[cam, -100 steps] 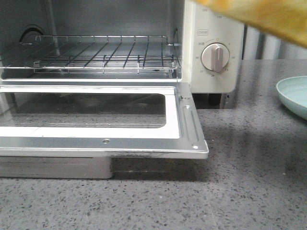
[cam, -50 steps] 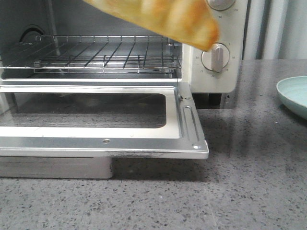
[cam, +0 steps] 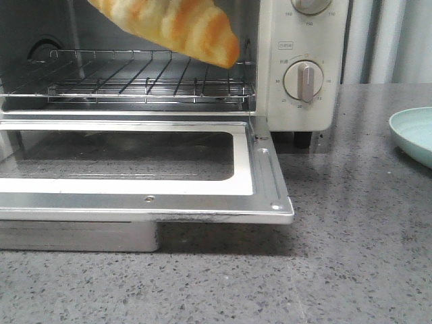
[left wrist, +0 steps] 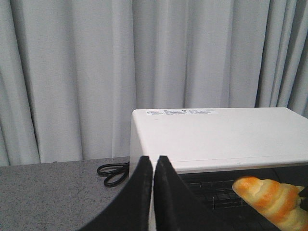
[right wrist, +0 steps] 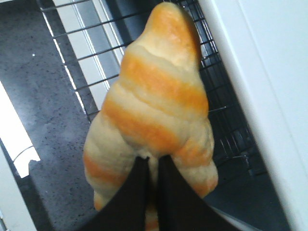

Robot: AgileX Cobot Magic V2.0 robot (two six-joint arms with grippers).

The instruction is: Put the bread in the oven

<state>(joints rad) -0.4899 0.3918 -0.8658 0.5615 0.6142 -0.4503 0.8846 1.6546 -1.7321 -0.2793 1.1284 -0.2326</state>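
The bread point(cam: 177, 23), golden-orange with cream stripes, hangs tilted in front of the oven's open mouth, above the wire rack point(cam: 145, 74). My right gripper point(right wrist: 153, 161) is shut on the bread point(right wrist: 156, 101), pinching it near its thick end; the gripper itself is out of the front view. The cream-white oven point(cam: 300, 67) has its glass door point(cam: 135, 162) dropped flat. My left gripper point(left wrist: 153, 161) is shut and empty, held up beside the oven's top point(left wrist: 221, 137); the bread's tip point(left wrist: 269, 197) shows in that view over the rack.
A pale green plate point(cam: 413, 135) sits at the right edge of the grey speckled counter point(cam: 351, 256). A black looped cord point(left wrist: 113, 172) lies behind the oven on the left. Grey curtains hang behind. The open door juts forward over the counter.
The bread has moved left and down, from the upper right in front of the dials to in front of the oven opening above the rack.
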